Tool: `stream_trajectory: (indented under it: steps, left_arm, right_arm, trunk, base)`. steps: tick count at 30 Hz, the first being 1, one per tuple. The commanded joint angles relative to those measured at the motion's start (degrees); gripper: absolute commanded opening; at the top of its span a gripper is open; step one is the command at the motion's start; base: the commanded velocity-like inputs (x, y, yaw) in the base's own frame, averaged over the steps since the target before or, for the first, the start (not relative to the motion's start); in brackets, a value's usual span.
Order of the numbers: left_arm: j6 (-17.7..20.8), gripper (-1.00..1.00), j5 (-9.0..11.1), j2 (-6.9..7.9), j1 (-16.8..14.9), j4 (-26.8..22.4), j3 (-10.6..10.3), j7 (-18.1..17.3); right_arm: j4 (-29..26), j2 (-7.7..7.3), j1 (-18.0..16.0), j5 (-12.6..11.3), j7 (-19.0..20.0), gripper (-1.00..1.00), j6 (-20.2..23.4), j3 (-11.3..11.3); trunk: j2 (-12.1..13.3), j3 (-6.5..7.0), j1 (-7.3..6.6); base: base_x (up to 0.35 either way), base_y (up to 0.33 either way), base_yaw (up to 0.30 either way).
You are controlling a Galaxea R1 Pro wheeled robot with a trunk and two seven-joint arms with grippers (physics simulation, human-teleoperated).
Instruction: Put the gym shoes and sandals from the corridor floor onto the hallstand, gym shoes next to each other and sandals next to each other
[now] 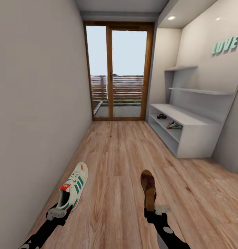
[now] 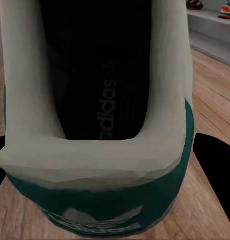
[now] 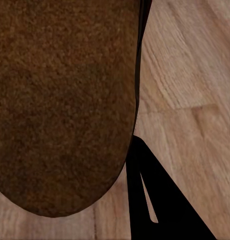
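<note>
While each hand (image 1: 63, 206) (image 1: 150, 208) grips its gym shoe (image 1: 73, 186) and sandal (image 1: 148, 188), the hallstand (image 1: 188, 121) stands well ahead.

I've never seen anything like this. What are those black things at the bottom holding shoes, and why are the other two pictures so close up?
The black things are a robot's two arms, seen from a camera on its head looking down a corridor. Its left gripper holds a gym shoe by the heel; its right gripper holds a brown sandal. The close-ups come from small cameras near each gripper: one looks into the held gym shoe, the other at the sandal's brown surface over the wood floor. On the right stands the pale hallstand, with another sandal and another gym shoe already on a low shelf.
</note>
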Motion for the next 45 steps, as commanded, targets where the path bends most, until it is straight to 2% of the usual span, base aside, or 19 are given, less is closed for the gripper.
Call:
stream_trajectory:
  steps: [1,45]
  left_arm:
    - [-0.11,-1.0,0.66,0.03,-0.05,0.04,-0.31,-0.27]
    - [-0.12,-1.0,0.64,0.1,-0.06,0.02,-0.31,-0.28]
  right_arm:
    - [0.03,0.05,-0.04,0.41,-0.12,-1.0,-0.13,-0.35]
    - [-1.14,-0.13,-0.04,1.09,0.05,-1.0,0.59,-0.17]
  trunk:
    - [-0.02,-0.06,0.02]
    - [-0.02,-0.06,0.02]
  base:
    - [0.347,0.0,0.0]
    - [0.347,0.0,0.0]
